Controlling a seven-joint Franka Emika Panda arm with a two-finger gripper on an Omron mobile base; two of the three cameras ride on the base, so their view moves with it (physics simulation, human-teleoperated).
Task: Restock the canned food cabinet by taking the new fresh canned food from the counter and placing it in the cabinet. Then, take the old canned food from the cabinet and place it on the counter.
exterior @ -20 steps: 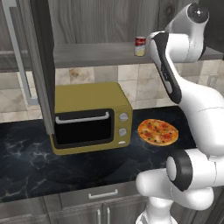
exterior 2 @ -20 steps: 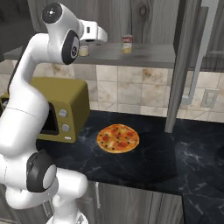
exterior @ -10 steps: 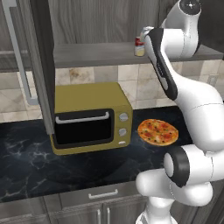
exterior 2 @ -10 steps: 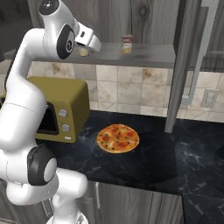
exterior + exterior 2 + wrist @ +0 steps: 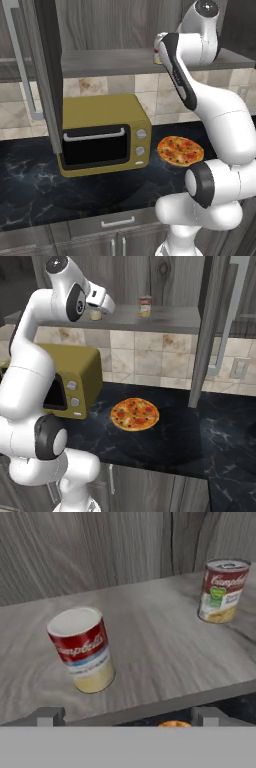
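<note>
In the hand view, the old canned food point(image 5: 82, 649), bright red over cream-yellow, stands upright on the cabinet's grey shelf point(image 5: 150, 637), near its front edge. The new fresh canned food point(image 5: 221, 590), with a red band over olive-green and yellow, stands farther back to the right. My gripper point(image 5: 129, 717) is open just in front of the shelf edge, its fingertips point(image 5: 50, 716) wide apart with nothing between them. In the right base view the gripper point(image 5: 105, 307) hangs right by the old can point(image 5: 95, 315), while the new can point(image 5: 145, 306) stands well to its right.
The dark cabinet door point(image 5: 212, 331) with its silver bar handle stands open on the right. A second open door point(image 5: 47, 75) stands on the left. Under the shelf, a yellow microwave point(image 5: 102, 132) and a pizza point(image 5: 181, 150) sit on the black counter point(image 5: 30, 185).
The hand has shifted slightly left and lower along the shelf front. In the left base view the arm now covers most of the can. The jaws have stayed open.
</note>
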